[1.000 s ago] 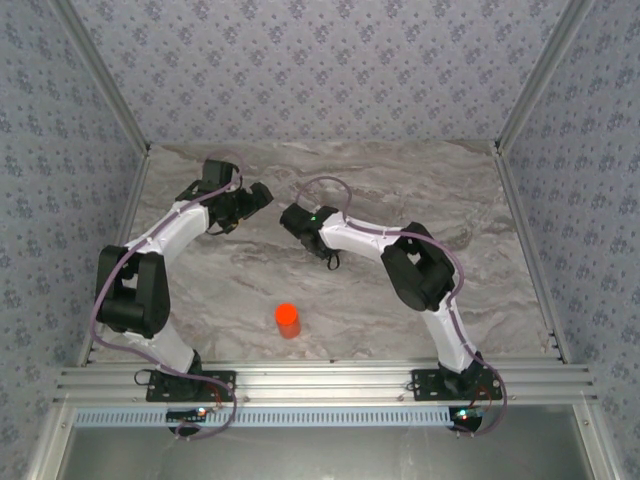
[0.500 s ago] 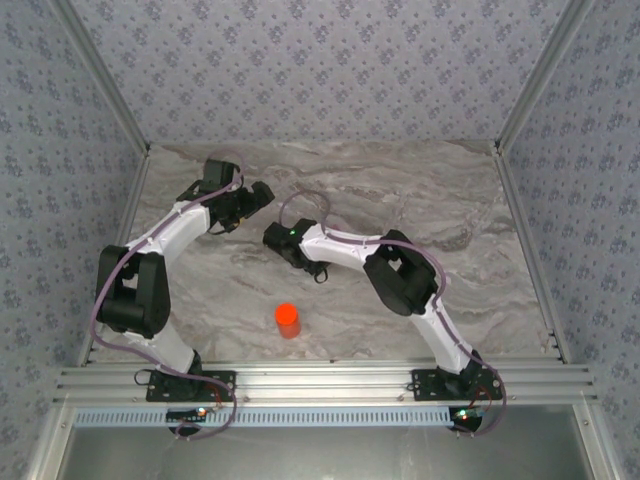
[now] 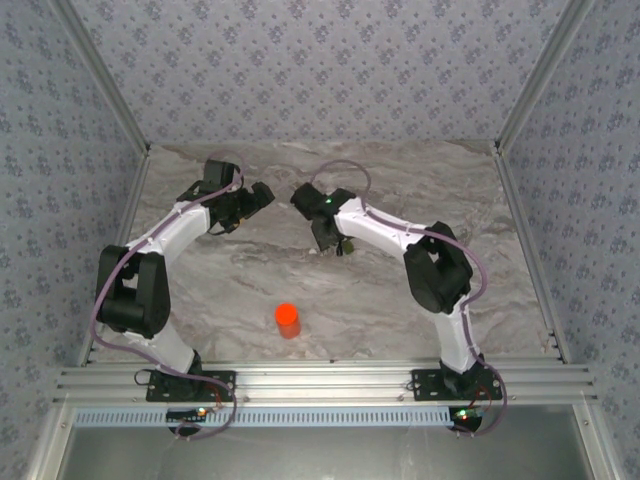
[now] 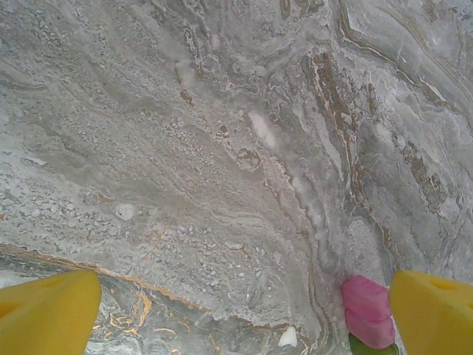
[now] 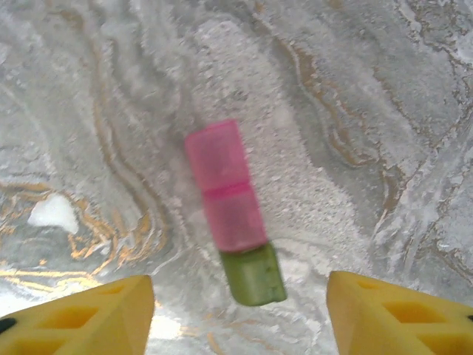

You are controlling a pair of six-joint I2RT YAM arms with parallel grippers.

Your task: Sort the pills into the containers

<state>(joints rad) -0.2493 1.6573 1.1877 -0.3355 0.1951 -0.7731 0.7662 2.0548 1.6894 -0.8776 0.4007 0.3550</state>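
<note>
The containers (image 5: 225, 196) are a small strip of joined compartments, two translucent pink and one olive-green (image 5: 253, 275). In the right wrist view the strip lies lengthwise in the gap of my right gripper (image 5: 240, 318), which is open, and touches neither yellow finger. A white patch shows in the marble to its left. In the left wrist view the containers' pink end (image 4: 368, 310) sits just inside the right finger of my open left gripper (image 4: 240, 329), with a white patch of the marble beside it. Seen from above, the left gripper (image 3: 262, 192) and the right gripper (image 3: 304, 198) face each other at the table's far middle.
An orange-red cylindrical bottle (image 3: 288, 320) stands upright at the near middle of the marble table (image 3: 430, 190), well short of both grippers. Patterned walls and metal frame posts close in the back and sides.
My right arm swung left and toward me, then back to the far middle, and its jaws opened wider. The left arm has not moved.
</note>
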